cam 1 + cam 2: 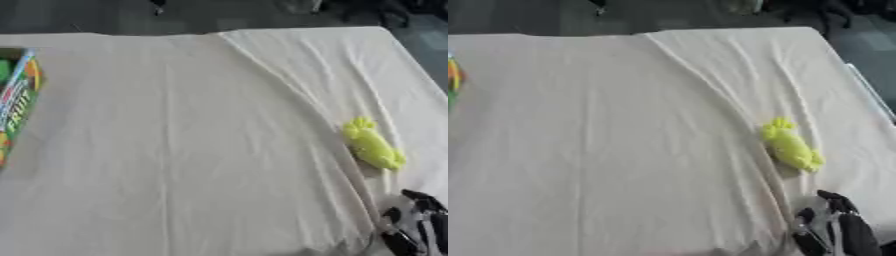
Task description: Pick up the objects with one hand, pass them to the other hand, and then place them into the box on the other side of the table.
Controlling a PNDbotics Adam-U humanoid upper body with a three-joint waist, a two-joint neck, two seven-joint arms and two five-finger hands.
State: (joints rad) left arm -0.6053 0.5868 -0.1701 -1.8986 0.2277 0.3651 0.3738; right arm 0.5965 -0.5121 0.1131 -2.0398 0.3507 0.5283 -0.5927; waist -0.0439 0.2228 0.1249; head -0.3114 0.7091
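Observation:
A small yellow-green object (372, 145), lumpy and elongated, lies on the cream cloth at the right side of the table. My right hand (837, 227) shows at the lower right corner, below the object and apart from it, its black fingers relaxed and pointing up, holding nothing. The colourful box (16, 102) stands at the far left edge, only partly in view. My left hand appears in neither view.
The cream cloth (192, 140) covers the whole table, with a long raised fold (289, 95) running diagonally from the far middle toward the near right. Dark floor lies beyond the far edge and past the right edge.

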